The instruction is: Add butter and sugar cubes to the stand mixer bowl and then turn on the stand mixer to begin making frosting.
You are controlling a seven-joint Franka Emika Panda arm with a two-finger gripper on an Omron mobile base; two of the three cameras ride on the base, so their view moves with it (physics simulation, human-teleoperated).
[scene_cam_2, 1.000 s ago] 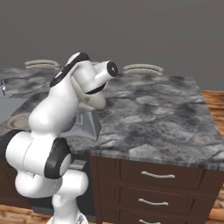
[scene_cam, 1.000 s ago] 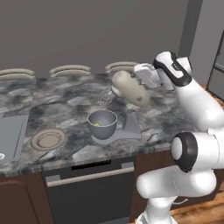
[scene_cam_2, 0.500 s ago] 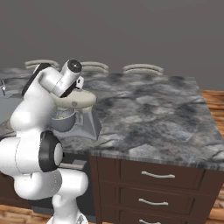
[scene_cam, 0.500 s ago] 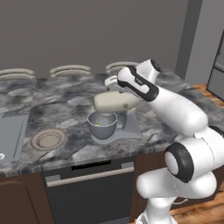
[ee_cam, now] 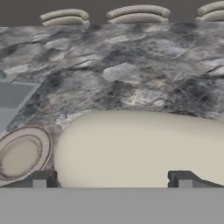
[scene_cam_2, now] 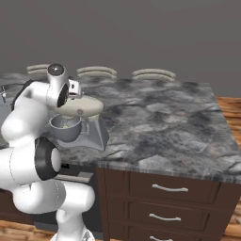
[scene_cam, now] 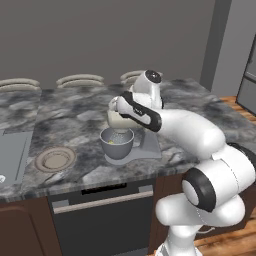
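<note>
The stand mixer (scene_cam: 119, 118) stands on the grey stone counter with its cream head (scene_cam_2: 81, 107) down over the stand mixer bowl (scene_cam: 117, 143). A bit of yellow, the butter (scene_cam: 113, 141), shows inside the bowl. The sugar cubes are hidden under the head. My gripper (scene_cam: 121, 107) sits on top of the head from behind, open. In the hand view its fingertips (ee_cam: 41, 178) stand wide apart on either side of the cream head (ee_cam: 140, 146), not pressing on it. The gripper (scene_cam_2: 75, 94) is just above the head, whose grey base plate (scene_cam_2: 96, 137) lies below.
A shallow tan plate (scene_cam: 55, 159) lies left of the mixer, also seen as a plate (ee_cam: 19, 155) in the hand view. A sink (scene_cam: 10, 155) is at the far left. Curved stool backs (scene_cam: 80, 80) line the counter's far edge. Drawers (scene_cam_2: 164, 190) sit below.
The mixer head, tilted up with its whisk showing a second ago, now lies down over the bowl. My arm swung left over the head and the jaws widened slightly.
</note>
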